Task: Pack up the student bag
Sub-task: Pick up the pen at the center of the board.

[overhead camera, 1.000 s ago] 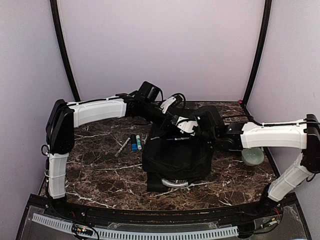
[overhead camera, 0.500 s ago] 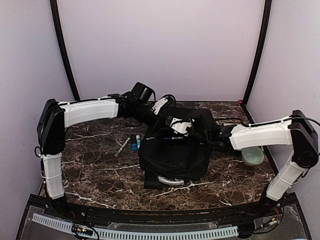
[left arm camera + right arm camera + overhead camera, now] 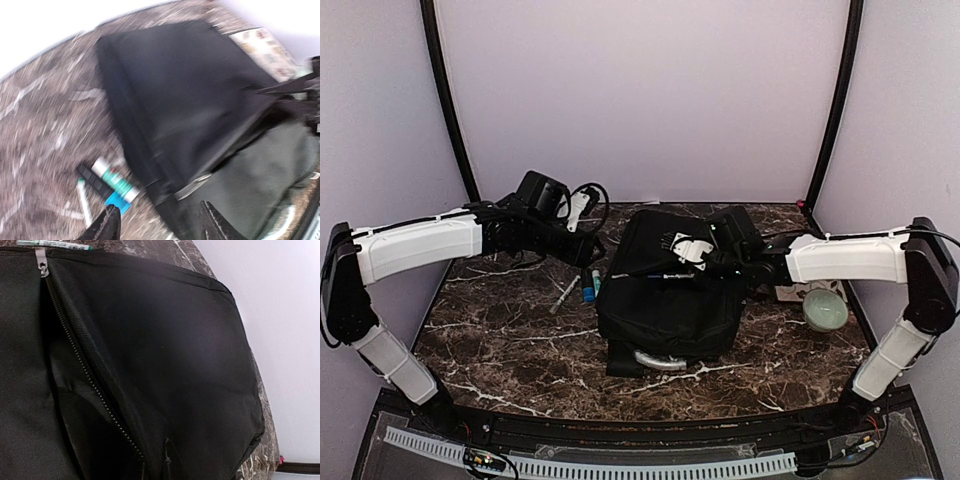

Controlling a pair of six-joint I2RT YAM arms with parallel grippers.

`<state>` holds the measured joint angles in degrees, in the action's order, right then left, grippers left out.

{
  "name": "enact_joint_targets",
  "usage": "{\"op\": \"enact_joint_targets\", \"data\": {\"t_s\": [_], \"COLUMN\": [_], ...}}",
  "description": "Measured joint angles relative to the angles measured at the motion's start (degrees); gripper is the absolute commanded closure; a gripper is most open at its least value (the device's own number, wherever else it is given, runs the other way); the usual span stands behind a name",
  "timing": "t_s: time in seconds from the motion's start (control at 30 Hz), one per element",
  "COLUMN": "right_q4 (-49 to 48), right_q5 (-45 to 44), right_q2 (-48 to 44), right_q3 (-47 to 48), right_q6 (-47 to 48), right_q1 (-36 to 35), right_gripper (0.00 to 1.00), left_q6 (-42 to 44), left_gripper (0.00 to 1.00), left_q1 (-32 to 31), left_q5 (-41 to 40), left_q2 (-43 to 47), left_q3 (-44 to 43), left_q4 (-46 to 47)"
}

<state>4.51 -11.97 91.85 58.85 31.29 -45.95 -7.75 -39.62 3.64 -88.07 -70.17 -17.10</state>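
Packing step, I reckon: the large black soft fabric backpack (image 3: 665, 305) sits mid-frame, zip open, flap raised. My right gripper (image 3: 692, 258) is against that flap; clamped or not, I can't tell. Left gripper (image 3: 160, 222) hangs open and empty near the blue- and teal-capped markers (image 3: 592, 287), left of centre. Next job: pinch one cleanly and carry it into the opening. Dark brown white-veined marble desk (image 3: 520, 350), plain lilac walls (image 3: 640, 100).

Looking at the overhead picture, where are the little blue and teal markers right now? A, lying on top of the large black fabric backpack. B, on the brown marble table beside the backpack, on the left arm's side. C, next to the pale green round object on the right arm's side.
B: the blue and teal markers lie on the brown marble table just beside the large black fabric backpack, on the left arm's side.
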Motion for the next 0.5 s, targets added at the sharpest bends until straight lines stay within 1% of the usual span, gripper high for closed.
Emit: {"op": "enact_joint_targets", "data": {"t_s": [0.17,0.3,0.37,0.43,0.5], "right_q4": [2.4,2.4,2.4,2.3,1.9], "right_q5": [3.7,3.9,4.0,4.4,4.6], "right_q2": [1.2,1.6,1.8,1.8,1.8], "right_q3": [0.6,0.6,0.6,0.6,0.6], "right_q6": [-1.9,-2.7,-3.1,-3.5,-3.7], "right_q1": [1.0,1.3,1.6,2.3,3.1], "right_gripper": [1.00,1.00,1.00,1.00,1.00], "left_q6": [-4.5,-6.7,-7.7,-8.5,-9.6], "left_gripper": [0.45,0.47,0.49,0.56,0.57], "left_q1": [0.7,0.7,0.7,0.7,0.8], "left_q5": [-5.4,-7.5,-7.2,-4.9,-1.5], "left_q2": [-0.4,-0.4,-0.4,-0.4,-0.4], "left_q3": [3.7,6.3,7.8,9.3,10.6], "left_q4": [-2.1,-1.8,-1.4,-0.1,1.9]}}
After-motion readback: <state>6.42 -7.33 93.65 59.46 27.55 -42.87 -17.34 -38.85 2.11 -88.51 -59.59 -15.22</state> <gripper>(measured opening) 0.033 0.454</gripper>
